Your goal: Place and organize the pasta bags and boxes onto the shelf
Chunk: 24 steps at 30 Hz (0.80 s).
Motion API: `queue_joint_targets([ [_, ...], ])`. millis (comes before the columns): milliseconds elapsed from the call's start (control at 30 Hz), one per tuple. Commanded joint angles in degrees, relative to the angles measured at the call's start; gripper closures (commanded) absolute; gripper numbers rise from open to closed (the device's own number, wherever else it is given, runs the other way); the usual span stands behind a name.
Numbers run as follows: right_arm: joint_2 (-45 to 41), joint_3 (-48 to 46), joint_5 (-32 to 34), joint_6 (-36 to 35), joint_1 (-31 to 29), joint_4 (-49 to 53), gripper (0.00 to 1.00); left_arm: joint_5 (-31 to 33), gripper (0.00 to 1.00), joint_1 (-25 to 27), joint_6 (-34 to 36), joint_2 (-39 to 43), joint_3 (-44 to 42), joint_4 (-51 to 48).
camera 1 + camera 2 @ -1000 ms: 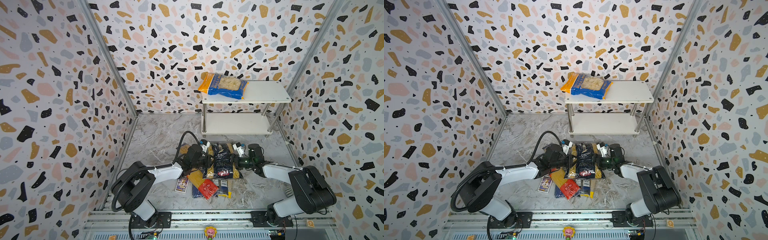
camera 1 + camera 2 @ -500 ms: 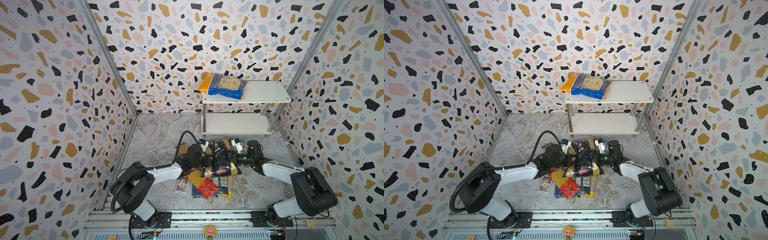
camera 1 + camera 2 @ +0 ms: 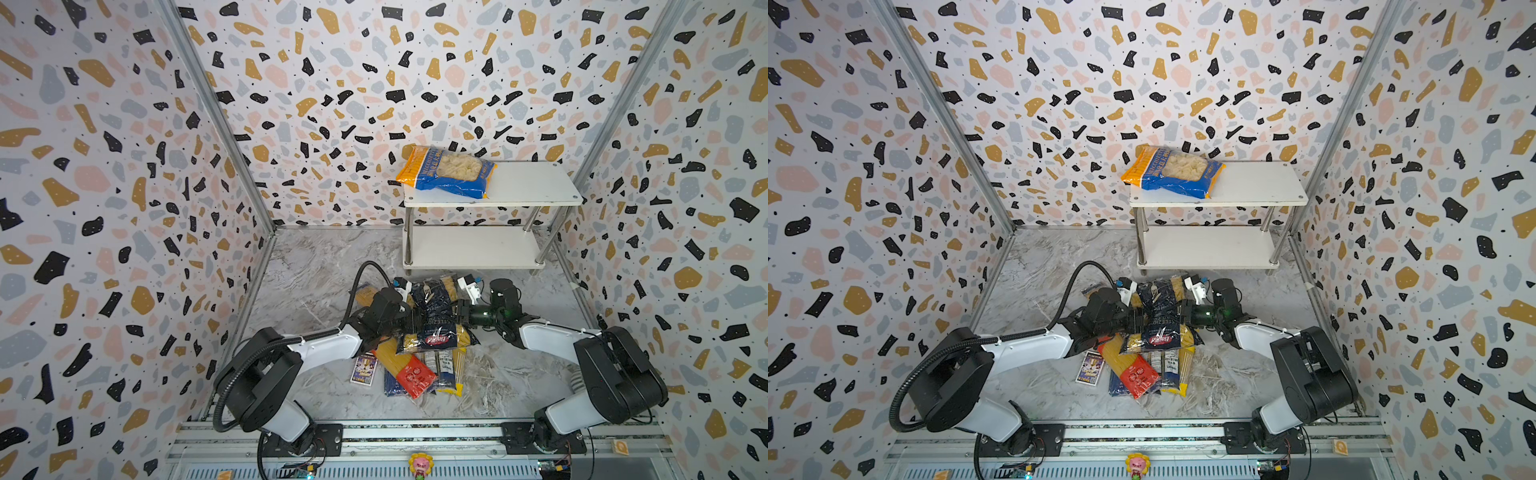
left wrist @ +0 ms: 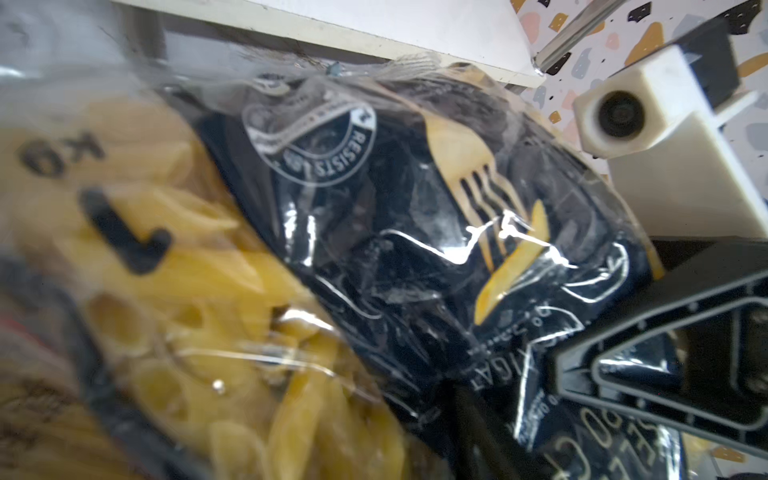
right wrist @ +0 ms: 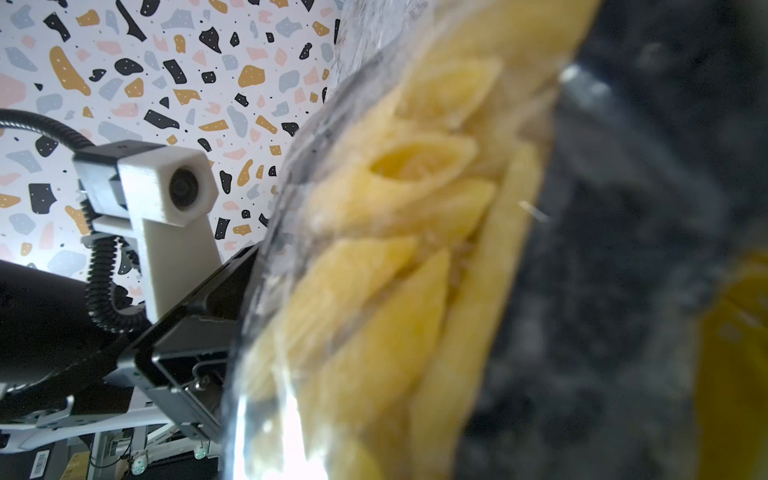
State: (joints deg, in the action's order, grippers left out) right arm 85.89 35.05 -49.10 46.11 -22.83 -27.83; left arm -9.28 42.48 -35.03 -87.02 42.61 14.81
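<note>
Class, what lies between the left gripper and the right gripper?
The dark navy penne bag lies between the left gripper and the right gripper, shown in both top views.

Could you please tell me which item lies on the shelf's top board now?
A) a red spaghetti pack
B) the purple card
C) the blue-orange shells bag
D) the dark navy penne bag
C: in both top views the blue-orange shells bag lies at the left end of the top board of the shelf.

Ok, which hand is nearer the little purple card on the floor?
Left. The left hand is at the navy bag on the side toward the card; the right hand is across the bag.
</note>
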Motion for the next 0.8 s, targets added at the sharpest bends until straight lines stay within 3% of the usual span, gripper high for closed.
queue_joint_targets([
  [0, -3.4, 6.2, -12.1, 1.0, -4.4, -16.6, 0.56, -2.7, 0.28, 2.2, 3.0, 0.7, 1.8, -3.4],
  [367, -3.0, 4.8, -12.5, 7.2, -4.2, -24.2, 0.7, 4.0, 0.21, -0.8, 3.1, 10.3, 0.7, -12.1],
  [567, -3.1, 4.3, -12.2, 8.2, -3.8, -24.9, 0.71, 7.4, 0.01, -2.9, 4.3, 17.0, 0.6, -17.2],
  [767, -2.4, 3.9, -11.7, 8.4, -3.3, -23.8, 0.75, 8.3, 0.01, -4.1, 5.1, 19.3, 1.0, -20.0],
])
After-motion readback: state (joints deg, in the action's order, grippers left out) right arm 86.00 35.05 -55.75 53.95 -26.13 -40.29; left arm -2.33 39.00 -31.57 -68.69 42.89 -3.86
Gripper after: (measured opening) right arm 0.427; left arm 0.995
